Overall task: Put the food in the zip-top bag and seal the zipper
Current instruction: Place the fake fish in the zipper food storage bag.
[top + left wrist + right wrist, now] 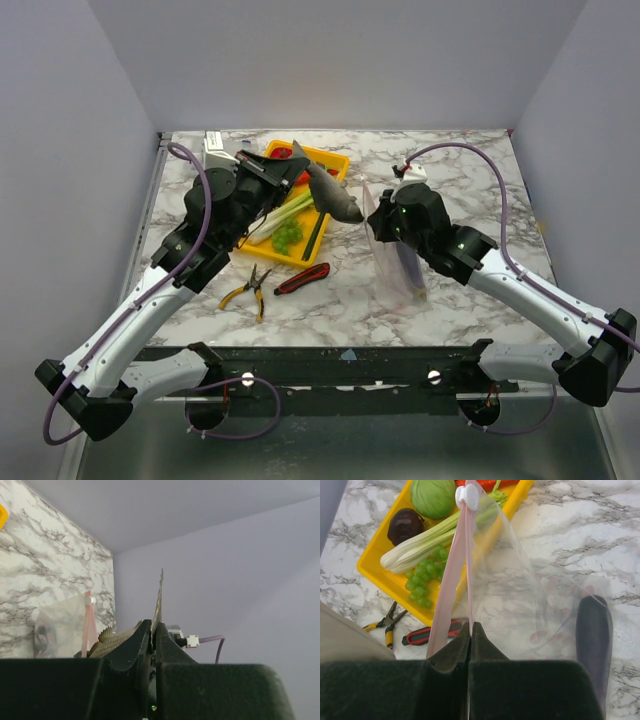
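The grey fish (335, 197) is held up in the air by its tail fin, which is pinched tight between the fingers of the left gripper (154, 629). The fish is hung over the right edge of the yellow tray (338, 160). Its nose is pointed at the zip-top bag (520, 590), near it but not touching. The bag is held up off the marble table (470, 170) by the right gripper (470, 631), which is clenched on the pink zipper (469, 580). Two pink strips are seen running from the white slider (467, 496) and spreading a little apart near the gripper. How wide the mouth is opened cannot be told. A dark long thing (593, 630) is seen inside the bag. In the tray, the cabbage (434, 496), the eggplant (405, 525), the leek (420, 545) and the grapes (422, 577) are laid close together. The pliers (252, 287) and the utility knife (302, 278) are laid on the table just in front of the tray's near edge. Bare table is seen to the right of the bag and behind it, up to the grey walls (330, 60).
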